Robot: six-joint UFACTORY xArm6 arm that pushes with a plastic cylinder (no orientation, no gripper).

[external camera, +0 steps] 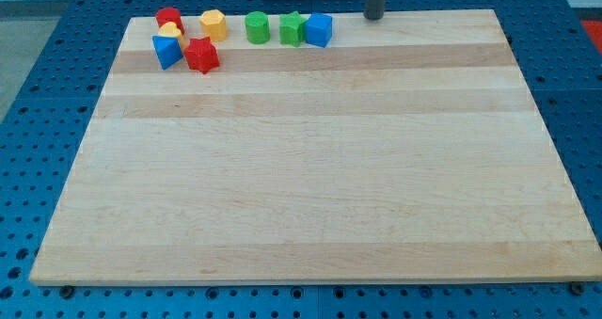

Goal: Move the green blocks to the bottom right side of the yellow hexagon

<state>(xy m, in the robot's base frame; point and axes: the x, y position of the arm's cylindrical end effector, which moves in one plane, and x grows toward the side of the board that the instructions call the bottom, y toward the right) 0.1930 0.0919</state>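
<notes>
All blocks sit along the view's top edge of the wooden board [310, 168]. The yellow hexagon [213, 24] is at top left. To its right stand a green cylinder [257, 27] and a green star [293, 28], the star touching a blue block [320, 29] on its right. My tip [374, 17] is at the board's top edge, to the right of the blue block and apart from every block.
Left of the yellow hexagon lie a red block [168, 18], a small yellow block [170, 31], a blue triangular block [166, 52] and a red star [201, 55]. A blue perforated table [38, 121] surrounds the board.
</notes>
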